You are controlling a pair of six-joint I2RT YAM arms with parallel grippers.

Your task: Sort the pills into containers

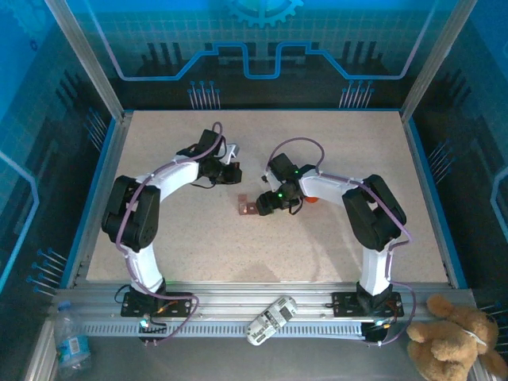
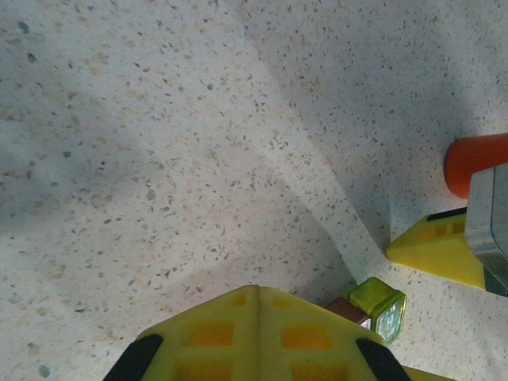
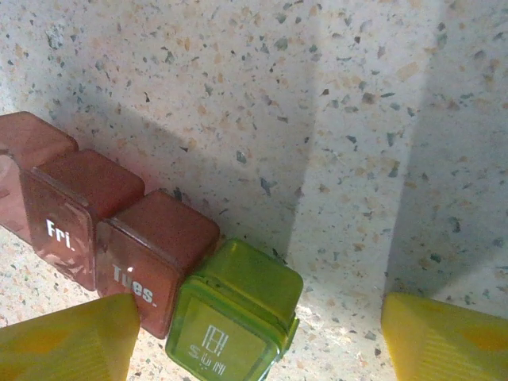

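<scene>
The containers [image 3: 119, 230] are lying flat on the table [image 3: 333, 103]. In the right wrist view the strip is running up-left from its green end [image 3: 234, 317], which is sitting between the right gripper's [image 3: 258, 317] spread fingers. The left gripper [image 2: 258, 298] is hanging farther off, fingers pressed together, empty.

The left arm [image 1: 131, 218] is seen bent sharply at the elbow and reached inward toward the middle, the left gripper [image 1: 228, 161] carried at its front end. Its yellow fingertips [image 2: 214, 333] are pressed together, with nothing held between them. The right arm [image 1: 373, 210] is folded inward as well, the right gripper [image 1: 262, 205] is pointed left, and its fingers [image 3: 71, 341] are spread well apart
</scene>
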